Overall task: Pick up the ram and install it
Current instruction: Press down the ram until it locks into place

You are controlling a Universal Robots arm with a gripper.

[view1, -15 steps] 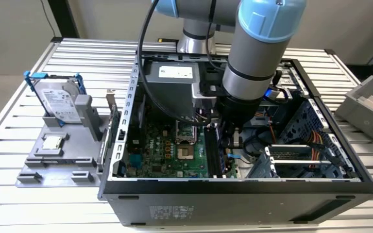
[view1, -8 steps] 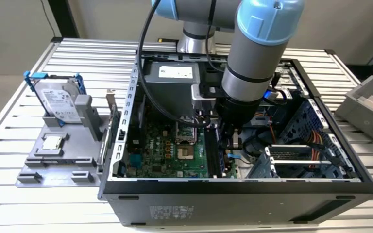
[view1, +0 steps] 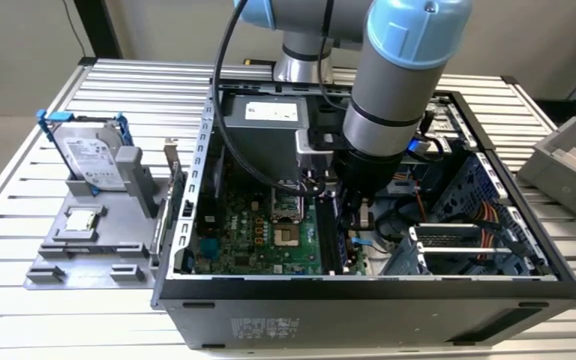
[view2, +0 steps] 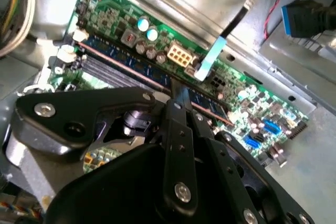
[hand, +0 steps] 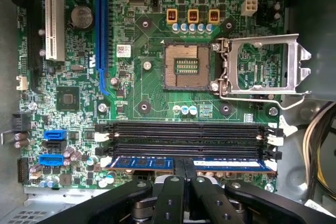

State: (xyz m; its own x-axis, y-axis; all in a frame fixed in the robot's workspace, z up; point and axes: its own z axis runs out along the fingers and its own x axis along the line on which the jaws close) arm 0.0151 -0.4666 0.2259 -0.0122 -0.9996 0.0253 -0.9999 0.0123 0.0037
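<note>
The ram (hand: 142,162) is a long thin stick with blue chips and a white label. It stands on edge in the outermost long slot of the green motherboard (hand: 157,87), next to the board's edge. In the second wrist view the ram (view2: 131,64) runs along that slot between white end clips. My gripper (hand: 184,169) has its two black fingers pressed together over the middle of the stick. Seen in the second wrist view, the gripper (view2: 181,95) meets the stick's upper edge. My gripper (view1: 353,217) reaches down inside the open computer case.
Several empty black memory slots (hand: 189,129) lie beside the ram. The open CPU socket (hand: 185,65) with its raised metal frame (hand: 262,66) is further in. Cables and a drive cage (view1: 458,240) crowd the case's right side. A hard drive (view1: 93,154) and a small chip (view1: 80,219) sit on a grey stand outside.
</note>
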